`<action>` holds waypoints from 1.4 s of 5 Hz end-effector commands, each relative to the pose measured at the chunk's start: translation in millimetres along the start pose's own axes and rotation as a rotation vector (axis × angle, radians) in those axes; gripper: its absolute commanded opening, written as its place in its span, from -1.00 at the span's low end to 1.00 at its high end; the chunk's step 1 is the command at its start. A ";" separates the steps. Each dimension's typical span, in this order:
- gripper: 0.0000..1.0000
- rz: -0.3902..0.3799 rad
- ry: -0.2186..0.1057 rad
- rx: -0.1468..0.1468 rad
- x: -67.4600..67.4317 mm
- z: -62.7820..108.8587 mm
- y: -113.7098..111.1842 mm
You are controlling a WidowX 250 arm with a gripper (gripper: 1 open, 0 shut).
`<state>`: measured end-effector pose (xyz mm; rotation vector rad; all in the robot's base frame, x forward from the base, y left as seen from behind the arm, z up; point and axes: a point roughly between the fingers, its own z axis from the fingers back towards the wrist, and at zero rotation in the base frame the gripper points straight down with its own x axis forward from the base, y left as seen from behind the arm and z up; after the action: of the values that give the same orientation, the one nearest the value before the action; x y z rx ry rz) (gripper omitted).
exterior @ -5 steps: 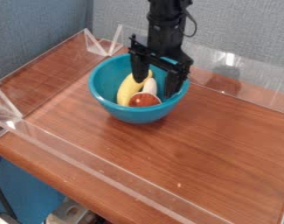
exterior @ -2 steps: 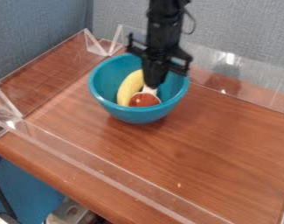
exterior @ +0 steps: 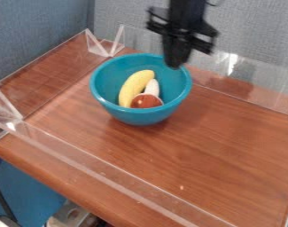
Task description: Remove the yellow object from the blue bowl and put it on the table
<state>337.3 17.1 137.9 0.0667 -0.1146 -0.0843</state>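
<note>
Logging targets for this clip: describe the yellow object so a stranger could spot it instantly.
On the reddish-brown wooden table sits a round teal-blue plastic bowl. Inside it, on the left, lies the small curved yellow banana-shaped toy, unlike the red round ball and small white piece beside it.

The black arm enters from the top edge, wrist vertical. Its gripper (exterior: 179,60) points straight down, fingers (exterior: 174,53) drawn close together, nothing visible between them.

The blue bowl (exterior: 139,94) stood open from above, its near and left rim unobstructed; the gripper (exterior: 179,60) hung over its far right rim. Low clear acrylic walls (exterior: 63,53) fenced the table (exterior: 193,146), whose bare wood lay in front of the bowl.
</note>
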 end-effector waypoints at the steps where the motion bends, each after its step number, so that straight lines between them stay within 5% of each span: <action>1: 1.00 0.111 -0.023 0.024 -7.7 0.4 40.6; 2: 1.00 0.189 0.006 0.044 -15.8 -22.8 68.9; 4: 1.00 0.144 0.026 0.031 -2.9 -55.9 67.2; 7: 1.00 0.186 0.042 0.016 12.0 -102.5 50.9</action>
<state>361.1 76.6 38.5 0.0723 -0.0527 0.1167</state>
